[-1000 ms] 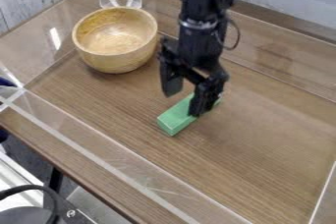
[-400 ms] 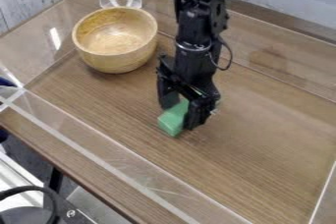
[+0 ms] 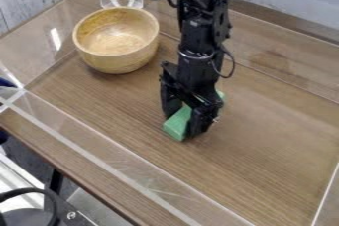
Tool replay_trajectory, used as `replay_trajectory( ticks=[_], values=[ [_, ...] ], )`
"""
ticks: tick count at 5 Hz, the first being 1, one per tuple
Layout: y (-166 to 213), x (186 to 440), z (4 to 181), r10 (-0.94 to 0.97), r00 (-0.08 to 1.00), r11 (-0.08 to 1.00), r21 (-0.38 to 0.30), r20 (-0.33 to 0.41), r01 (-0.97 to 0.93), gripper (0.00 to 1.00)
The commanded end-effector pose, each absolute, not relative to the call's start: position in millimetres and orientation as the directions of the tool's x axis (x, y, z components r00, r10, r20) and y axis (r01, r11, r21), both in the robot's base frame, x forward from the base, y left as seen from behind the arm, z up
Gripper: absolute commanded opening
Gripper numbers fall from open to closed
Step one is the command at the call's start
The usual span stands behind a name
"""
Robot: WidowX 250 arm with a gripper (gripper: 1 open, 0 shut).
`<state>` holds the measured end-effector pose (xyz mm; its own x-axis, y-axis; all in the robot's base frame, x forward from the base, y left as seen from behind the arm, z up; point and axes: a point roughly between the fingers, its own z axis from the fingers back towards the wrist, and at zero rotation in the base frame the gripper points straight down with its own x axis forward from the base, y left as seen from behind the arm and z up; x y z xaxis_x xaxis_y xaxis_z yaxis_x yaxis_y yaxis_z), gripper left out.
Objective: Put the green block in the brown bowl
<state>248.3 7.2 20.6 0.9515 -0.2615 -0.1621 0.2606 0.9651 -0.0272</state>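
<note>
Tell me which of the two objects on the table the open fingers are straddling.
The green block, low beside the gripper. The brown bowl sits apart, up-left near the table's far corner.

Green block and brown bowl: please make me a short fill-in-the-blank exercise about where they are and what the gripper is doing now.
1. The gripper points straight ____ at the table.
2. Its jaws stand open on either side of the ____ block.
3. The brown bowl holds ____ so far.
4. In the picture, the bowl stands up and to the ____ of the block.

Missing words: down; green; nothing; left
</note>
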Motion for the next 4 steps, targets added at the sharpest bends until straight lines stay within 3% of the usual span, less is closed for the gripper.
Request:
replay_trajectory(
  ticks=[1,4],
  values=[
    [5.4,257.8,25.8,-0.272,0.953,0.962,-0.018,-0.131,0.272,1.0],
    [5.1,262.4,23.2,-0.276,0.949,0.961,-0.025,-0.151,0.276,1.0]
  ],
)
